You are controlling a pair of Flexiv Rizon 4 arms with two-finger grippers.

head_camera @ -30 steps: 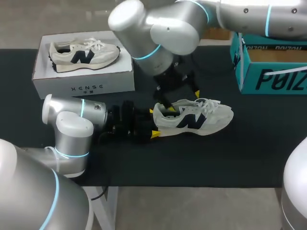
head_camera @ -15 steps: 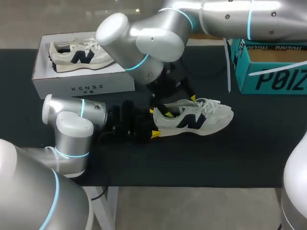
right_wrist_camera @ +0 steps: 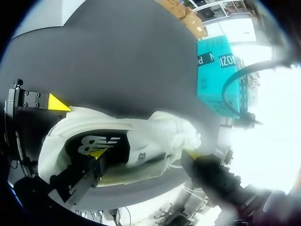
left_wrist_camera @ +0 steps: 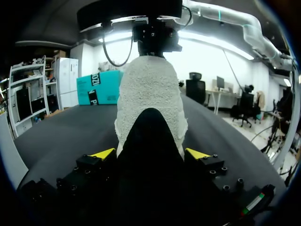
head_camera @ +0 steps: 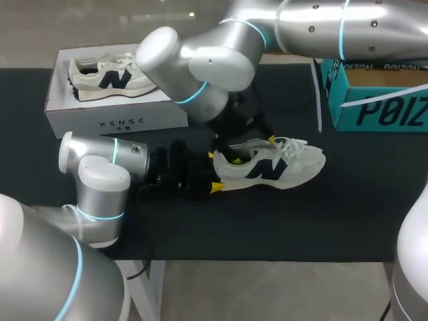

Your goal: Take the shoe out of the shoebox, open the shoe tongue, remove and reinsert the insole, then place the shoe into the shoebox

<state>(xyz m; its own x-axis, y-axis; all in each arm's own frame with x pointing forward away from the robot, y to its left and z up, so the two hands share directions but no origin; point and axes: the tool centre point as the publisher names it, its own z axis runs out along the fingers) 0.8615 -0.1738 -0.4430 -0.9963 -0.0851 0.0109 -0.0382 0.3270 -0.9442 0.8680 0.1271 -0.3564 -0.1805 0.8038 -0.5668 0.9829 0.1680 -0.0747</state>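
shoe: on its sole, mid-table; long axis runs left-right in head view, heel toward my left side, toe toward my right.
left arm: lies low and level along the table from the left, in line with the shoe's axis; left gripper clamped on the heel, one yellow tip on each side.
right arm: in from the far right, wrist angled down over the shoe's mouth; right gripper spread wide, one tip inside the shoe, the other by the laces, tongue between.
edges: shoe well apart from the near table edge.
far side: white shoebox behind-left of the heel, second shoe on it, toe also to the right; teal box far right, well apart from the toe.
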